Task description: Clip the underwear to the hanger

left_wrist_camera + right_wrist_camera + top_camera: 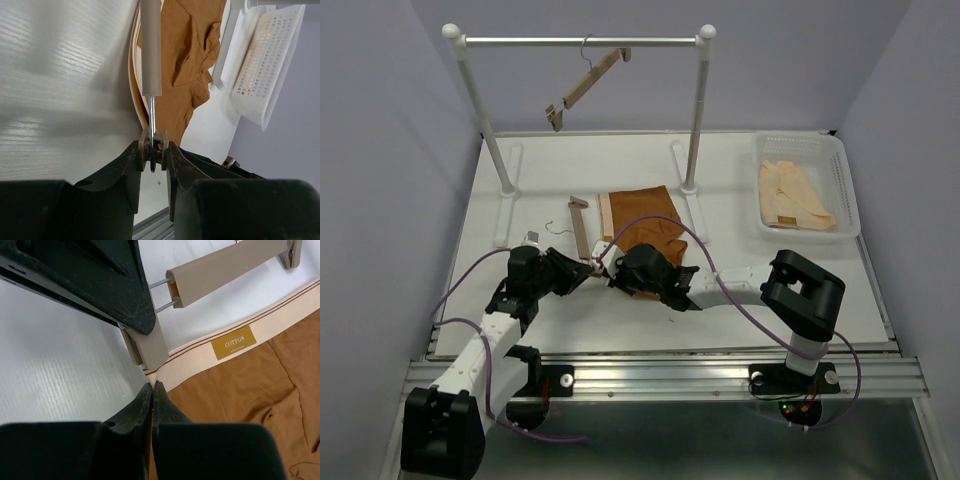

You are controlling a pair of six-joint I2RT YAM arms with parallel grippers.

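Observation:
The rust-brown underwear [642,222] lies flat on the table, its pale waistband [200,357] running alongside the hanger [581,228]. The wooden hanger lies beside it, wire hook [555,225] pointing left. My left gripper [154,152] is shut on the hanger's near clip [154,145], squeezing its two levers. In the right wrist view that clip [150,347] stands just past my right gripper [152,386], which is shut on the near corner of the waistband and holds it at the clip's mouth. From above, both grippers [588,268] [616,268] meet at the hanger's near end.
A second wooden hanger [588,82] hangs tilted from the rail of a white rack [580,42] at the back. A white perforated basket [845,170] at the right holds a peach-cream cloth [790,195]. The rack's right post [695,130] stands just behind the underwear.

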